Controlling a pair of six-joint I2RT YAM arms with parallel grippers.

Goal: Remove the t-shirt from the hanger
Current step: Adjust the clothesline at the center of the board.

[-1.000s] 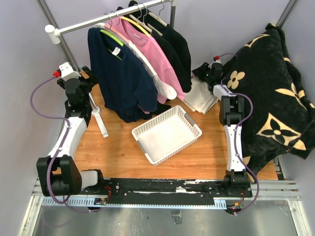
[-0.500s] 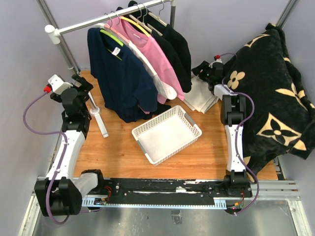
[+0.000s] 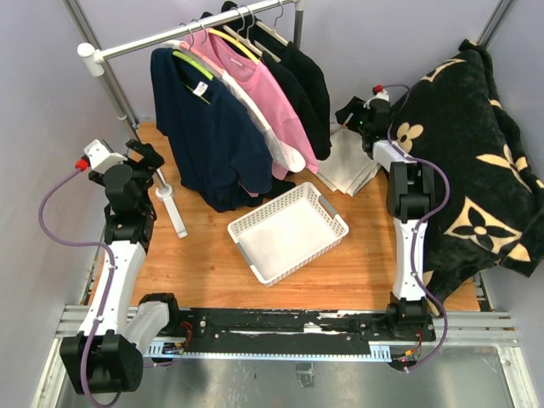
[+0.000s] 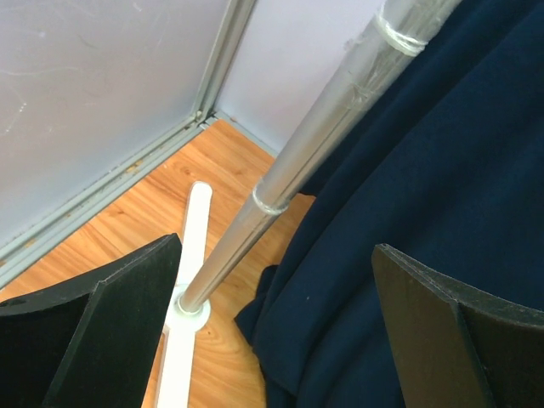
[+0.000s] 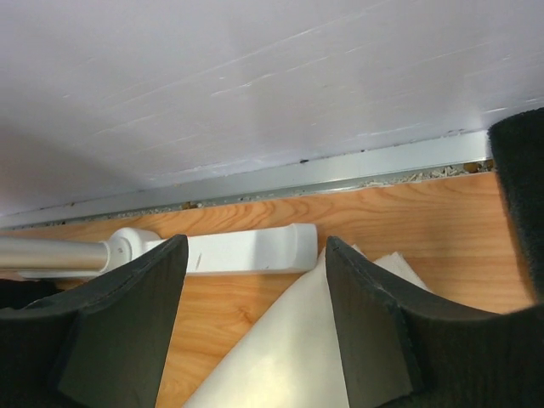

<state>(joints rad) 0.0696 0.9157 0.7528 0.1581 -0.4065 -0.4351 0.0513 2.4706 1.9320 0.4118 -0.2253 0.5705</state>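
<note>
One white neck label (image 3: 201,88), navy t-shirt (image 3: 217,149), writing unreadable

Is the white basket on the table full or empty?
Empty. The basket shows only its bare white bottom from above, nothing inside.

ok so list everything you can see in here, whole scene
clothes rack: one, silver rail with white feet, back of the table
navy t-shirt: one, dark blue, left-most on the rail, on a green hanger
white garment: one, white, between navy and pink
pink t-shirt: one, pink, mid rail, on a yellow hanger
black garments: count unclear, black, right end of the rail
basket: one, white, table centre
folded cloth: one, white, on the table right of the rack
blanket: one, black with cream flowers, draped at right
table: one, wood
left tool: one, black, open, by the rack pole
right tool: one, black, open, over the folded cloth
</note>
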